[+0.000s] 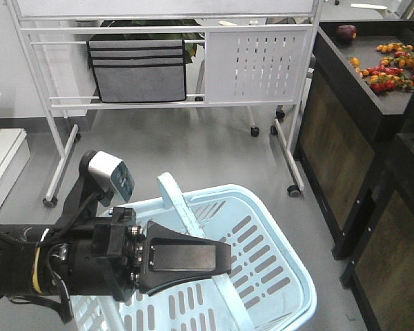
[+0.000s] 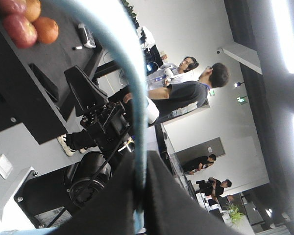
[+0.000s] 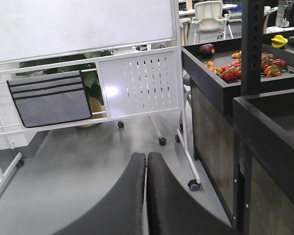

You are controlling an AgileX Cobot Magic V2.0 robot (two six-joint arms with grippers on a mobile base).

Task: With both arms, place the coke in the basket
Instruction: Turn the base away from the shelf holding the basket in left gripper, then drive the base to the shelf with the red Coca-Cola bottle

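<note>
Basket point(image 1: 262, 276) first: what is it like?
Light blue plastic, rectangular, with a thick rounded rim and vertical slots down its walls. A flat handle point(image 1: 171, 192) arches over the opening.
Where is the left gripper point(image 1: 228, 258)?
Over the basket, flat, tapered, matte black. From the left wrist, the handle point(image 2: 133, 73) runs between its two fingers point(image 2: 171, 205), which are clamped on it.
And the right gripper point(image 3: 146, 155)?
Its black fingers point(image 3: 127, 196) are pressed together with nothing between them, above grey floor point(image 3: 78, 156); where that is from the basket I cannot tell.
Beyond the basket?
Behind it, a white perforated metal panel point(image 1: 255, 65) and a grey fabric organiser point(image 1: 138, 69). To its right, a dark shelf point(image 1: 345, 103) of red and orange tomatoes point(image 1: 393, 69).
</note>
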